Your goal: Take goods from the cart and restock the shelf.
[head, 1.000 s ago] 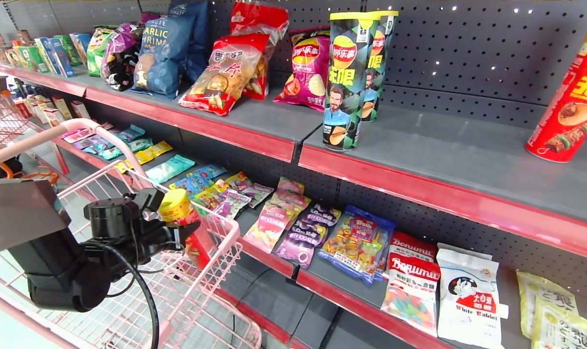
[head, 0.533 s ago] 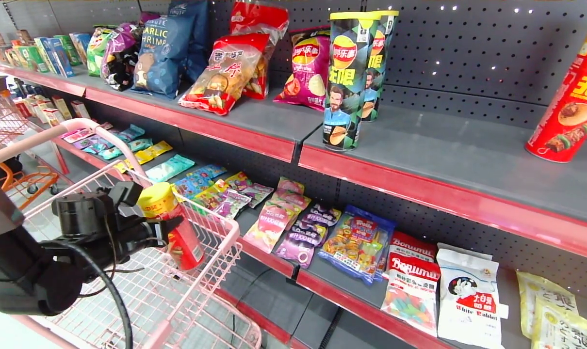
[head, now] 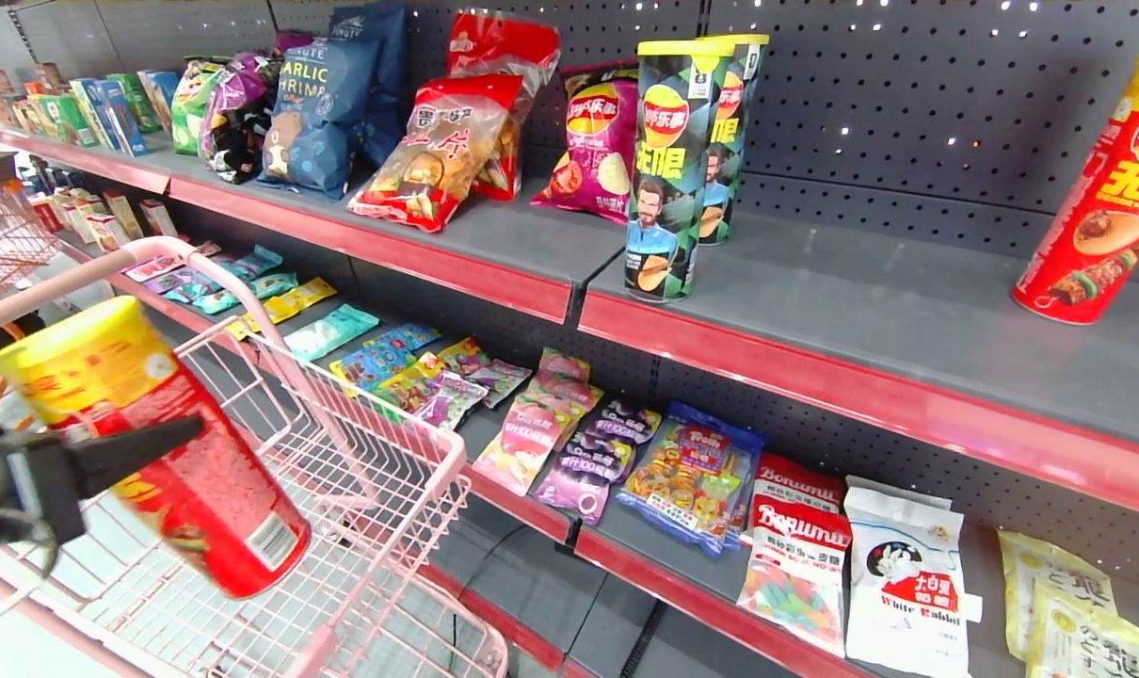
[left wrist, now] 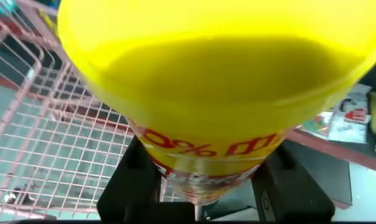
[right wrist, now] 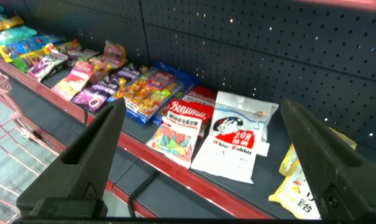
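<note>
A red chip can with a yellow lid hangs tilted above the pink cart at the lower left. My left gripper is shut on it; one black finger crosses the can's side. From the left wrist, the can's yellow lid looms large, with fingers pressed on both sides of its red body. My right gripper is open, nothing between its fingers, and hangs in front of the lower shelf. A matching red can stands at the upper shelf's right end.
Two dark patterned chip cans and several snack bags stand on the upper shelf. Bare shelf lies between the dark cans and the red one. Candy packets and a white bag cover the lower shelf. An orange basket sits far left.
My left arm has lifted the red can up out of the cart and drawn it left and closer to the head camera. The head view has shifted slightly.
</note>
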